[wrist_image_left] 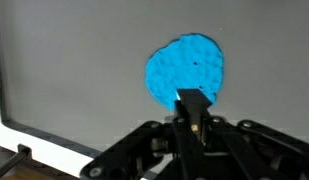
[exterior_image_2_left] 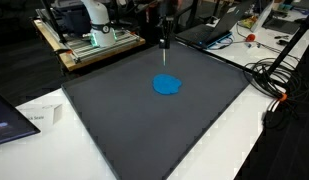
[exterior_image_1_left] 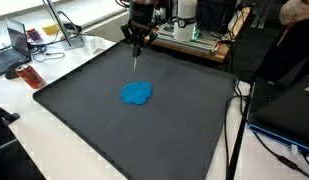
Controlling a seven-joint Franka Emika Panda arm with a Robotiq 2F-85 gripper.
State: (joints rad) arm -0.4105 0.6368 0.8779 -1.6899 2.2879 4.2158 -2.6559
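A bumpy blue lump (exterior_image_1_left: 136, 93) lies near the middle of a dark grey mat (exterior_image_1_left: 84, 115); both also show in an exterior view, the lump (exterior_image_2_left: 168, 85) on the mat (exterior_image_2_left: 124, 125). My gripper (exterior_image_1_left: 136, 42) hangs above the mat's far part, behind the lump (exterior_image_2_left: 166, 42). It is shut on a thin pale pen-like tool (exterior_image_1_left: 135, 58) that points down, its tip above the mat. In the wrist view the gripper (wrist_image_left: 194, 112) holds the tool (wrist_image_left: 192, 100) with its tip over the near edge of the lump (wrist_image_left: 186, 65).
The mat lies on a white table. A laptop (exterior_image_1_left: 8, 50) and a small orange object (exterior_image_1_left: 31, 77) lie beyond one edge. A white machine on a wooden stand (exterior_image_2_left: 89, 28) is behind the mat. Cables (exterior_image_2_left: 279, 72) run along one side. A paper label (exterior_image_2_left: 39, 116) lies nearby.
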